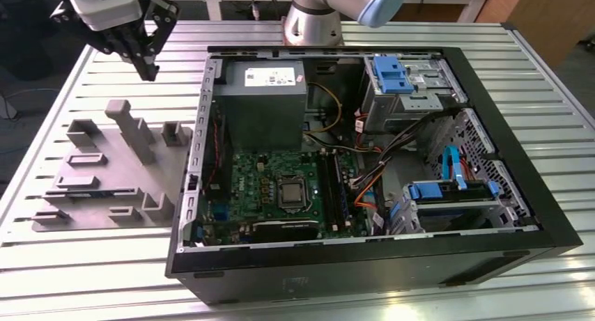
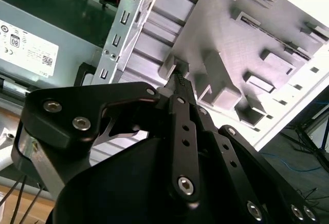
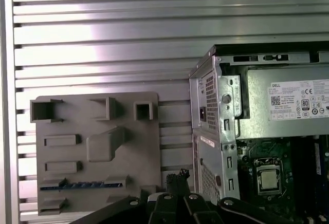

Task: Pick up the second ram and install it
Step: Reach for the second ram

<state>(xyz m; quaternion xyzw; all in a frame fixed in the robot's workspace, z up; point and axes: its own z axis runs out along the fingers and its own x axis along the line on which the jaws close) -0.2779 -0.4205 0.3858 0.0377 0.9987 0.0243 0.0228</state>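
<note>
The second ram (image 3: 82, 185) is a thin blue-green stick standing on edge in a long slot of the grey holder block (image 3: 97, 131). In the exterior view this slot (image 1: 90, 191) is in the block's near part, left of the open computer case (image 1: 372, 161). My gripper (image 1: 148, 72) hangs high over the block's right edge, beside the case and well away from the stick. Its black fingers meet at the tips with nothing between them; both wrist views show the gripper (image 2: 178, 78) (image 3: 178, 175) shut. The motherboard's memory slots (image 1: 333, 182) lie right of the processor (image 1: 291, 193).
The grey power supply (image 1: 263, 81) fills the case's far left corner. Blue drive brackets (image 1: 389, 74) (image 1: 444, 190) and bundled cables (image 1: 372, 175) sit along the case's right side. The holder block has one tall post (image 1: 130, 129). The slatted metal table (image 1: 111, 265) lies around everything.
</note>
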